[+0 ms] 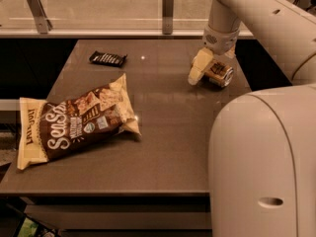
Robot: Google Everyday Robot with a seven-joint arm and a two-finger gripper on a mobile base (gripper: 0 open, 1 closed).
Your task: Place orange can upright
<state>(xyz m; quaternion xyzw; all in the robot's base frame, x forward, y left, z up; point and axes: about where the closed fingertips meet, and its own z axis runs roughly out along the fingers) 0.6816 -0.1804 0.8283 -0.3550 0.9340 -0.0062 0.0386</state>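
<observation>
The orange can (220,75) lies on its side at the far right of the brown table (168,132), its silver end facing the front right. My gripper (206,71) hangs down from the white arm right at the can, its cream tip against the can's left side and low over the tabletop. The can's left end is hidden behind the gripper.
A large brown chip bag (76,122) lies flat at the front left. A small dark snack bar (107,59) lies at the back left. A glass rail with metal posts (168,9) runs along the far edge. The robot's white body (266,162) blocks the front right.
</observation>
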